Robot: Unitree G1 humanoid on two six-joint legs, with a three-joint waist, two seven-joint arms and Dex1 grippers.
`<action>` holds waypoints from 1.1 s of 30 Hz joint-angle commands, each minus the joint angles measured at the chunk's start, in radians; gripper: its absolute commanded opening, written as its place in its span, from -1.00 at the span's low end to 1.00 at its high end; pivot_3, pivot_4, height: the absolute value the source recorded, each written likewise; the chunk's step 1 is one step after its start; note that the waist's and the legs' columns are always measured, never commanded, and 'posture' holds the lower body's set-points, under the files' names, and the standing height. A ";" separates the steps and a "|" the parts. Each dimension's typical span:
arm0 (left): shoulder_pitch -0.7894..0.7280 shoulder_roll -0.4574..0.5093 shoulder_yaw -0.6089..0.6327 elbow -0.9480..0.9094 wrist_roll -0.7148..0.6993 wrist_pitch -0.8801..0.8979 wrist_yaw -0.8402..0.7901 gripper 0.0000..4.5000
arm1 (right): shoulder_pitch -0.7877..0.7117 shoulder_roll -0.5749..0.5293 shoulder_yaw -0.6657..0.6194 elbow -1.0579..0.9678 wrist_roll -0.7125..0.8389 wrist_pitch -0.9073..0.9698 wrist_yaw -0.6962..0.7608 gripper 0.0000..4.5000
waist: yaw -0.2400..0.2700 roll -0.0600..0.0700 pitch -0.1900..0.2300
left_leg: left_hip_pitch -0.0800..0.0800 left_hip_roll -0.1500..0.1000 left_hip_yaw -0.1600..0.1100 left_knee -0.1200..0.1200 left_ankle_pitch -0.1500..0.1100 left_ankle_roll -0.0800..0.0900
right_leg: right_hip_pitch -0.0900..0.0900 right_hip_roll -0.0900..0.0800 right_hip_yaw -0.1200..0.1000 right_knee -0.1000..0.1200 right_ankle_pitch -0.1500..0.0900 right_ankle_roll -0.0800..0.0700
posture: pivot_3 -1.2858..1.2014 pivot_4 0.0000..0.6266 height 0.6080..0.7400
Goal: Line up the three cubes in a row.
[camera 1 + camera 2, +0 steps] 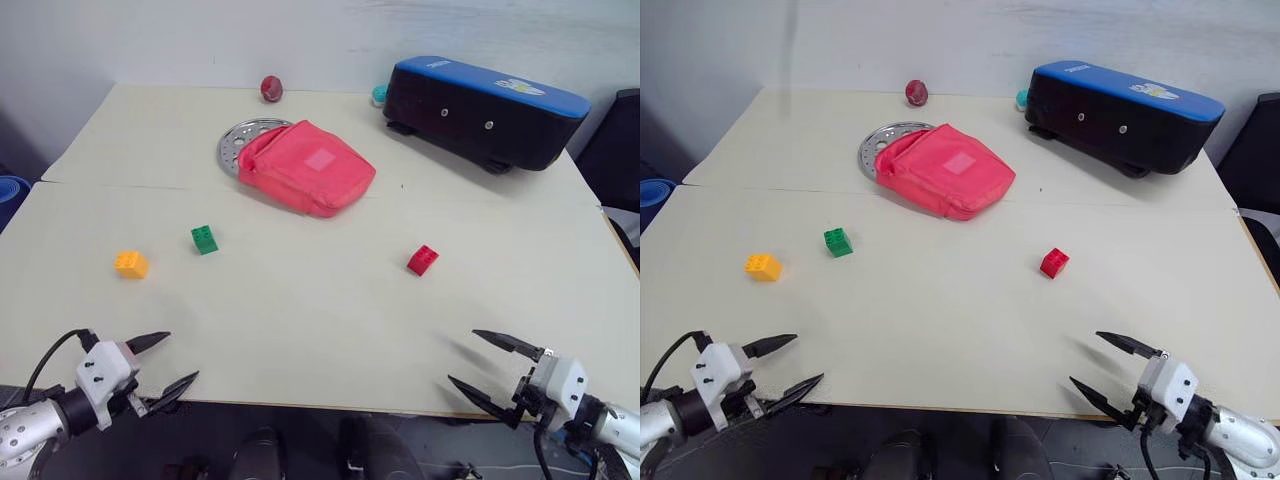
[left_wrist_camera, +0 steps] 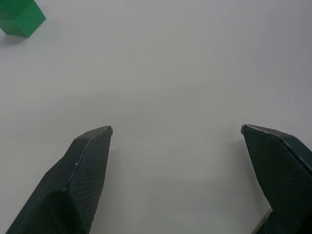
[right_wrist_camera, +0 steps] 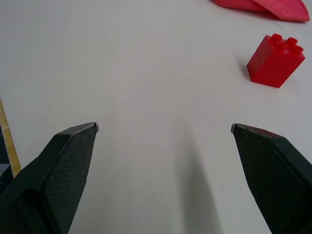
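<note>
The orange-yellow cube [image 1: 130, 264], green cube [image 1: 204, 239] and red cube [image 1: 422, 259] sit scattered on the table [image 1: 320, 320] — red well apart — while the left gripper [image 1: 166, 364] and right gripper [image 1: 482, 362] hover at the near edge, fingers spread, empty.

The left gripper [image 1: 168, 360] is hovering wide open at the table's [image 1: 330, 330] near edge, with the orange-yellow cube [image 1: 131, 264] and green cube [image 1: 204, 239] lying just beyond it. The right gripper [image 1: 478, 362] is spreading empty, short of the red cube [image 1: 422, 259].
</note>
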 commanded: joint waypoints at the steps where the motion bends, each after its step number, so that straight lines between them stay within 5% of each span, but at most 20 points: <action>1: -0.006 -0.006 0.023 -0.034 -0.018 0.002 0.008 0.98 | -0.001 0.014 -0.008 -0.028 0.031 0.015 -0.007 1.00 | 0.000 0.000 0.000 | 0.000 0.000 0.000 0.000 0.000 0.000 | 0.000 0.000 0.000 0.000 0.000 0.000 | 0.03 -0.52 1.00; 9: -0.080 -0.041 0.022 -0.177 -0.325 0.235 0.025 0.98 | -0.051 0.134 -0.039 -0.126 0.110 0.161 -0.202 1.00 | 0.000 0.000 0.000 | 0.000 0.000 0.000 0.000 0.000 0.000 | 0.000 0.000 0.000 0.001 0.000 0.000 | 0.03 -0.52 1.00; 16: -0.275 -0.088 -0.130 -0.299 -0.373 0.368 0.139 0.98 | -0.388 0.152 0.039 -0.110 0.061 0.406 -0.391 1.00 | -0.010 0.001 0.000 | 0.002 -0.001 0.001 0.001 0.002 -0.003 | 0.001 0.000 0.002 0.004 0.001 0.000 | 0.03 -0.52 1.00; 24: -0.414 -0.122 -0.255 -0.239 -0.266 0.339 0.145 0.98 | -0.761 0.088 0.160 0.236 -0.054 0.486 -0.290 1.00 | -0.001 0.001 0.000 | -0.002 -0.001 0.001 0.002 0.006 -0.007 | -0.002 0.002 0.001 0.003 0.001 0.000 | 0.03 -0.52 1.00; 31: -0.438 -0.120 -0.266 -0.238 -0.254 0.343 0.136 0.98 | -0.867 0.061 0.208 0.433 -0.111 0.495 -0.175 1.00 | -0.001 0.001 0.000 | -0.003 0.000 0.001 0.004 0.006 -0.007 | -0.003 0.002 0.001 0.003 0.001 0.001 | 0.03 -0.52 1.00; 33: -0.431 -0.115 -0.264 -0.245 -0.253 0.346 0.133 1.00 | -0.883 0.063 0.208 0.463 -0.122 0.472 -0.160 0.82 | -0.001 0.001 0.000 | -0.003 0.000 0.001 0.004 0.006 -0.007 | -0.003 0.002 0.001 0.003 0.001 0.001 | 0.03 -0.52 1.00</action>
